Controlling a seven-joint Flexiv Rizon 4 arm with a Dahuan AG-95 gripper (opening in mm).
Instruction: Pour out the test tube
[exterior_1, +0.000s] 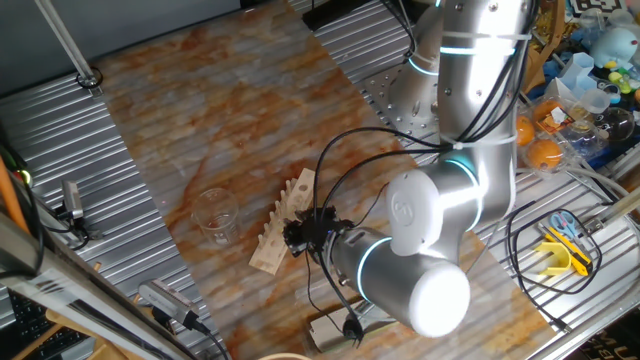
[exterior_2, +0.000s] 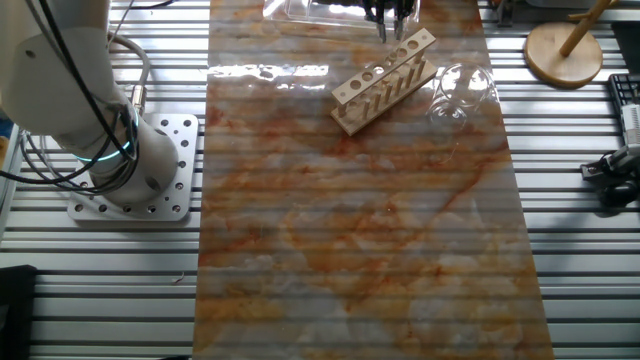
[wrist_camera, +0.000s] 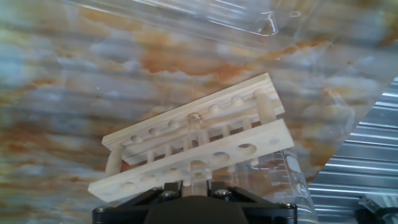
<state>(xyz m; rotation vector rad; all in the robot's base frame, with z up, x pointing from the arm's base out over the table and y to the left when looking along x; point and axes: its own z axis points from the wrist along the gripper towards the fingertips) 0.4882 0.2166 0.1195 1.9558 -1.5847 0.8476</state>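
Gripper (wrist_camera: 193, 186) base fills the hand view's bottom edge, fingertips hidden, so can't tell whether spread or pinching. Just ahead, test tube (wrist_camera: 196, 134) stands upright in a hole of the wooden rack (wrist_camera: 217, 152), rim visible on top. Beaker (exterior_1: 215, 215) sits beside the rack on the marbled table (exterior_2: 350, 250).

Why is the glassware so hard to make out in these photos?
In one fixed view the squat clear glass beaker nearly vanishes against the marbled tabletop. In the other fixed view glare streaks the table near the pale wooden rack. In the hand view the thin clear test tube shows mainly by its rim.
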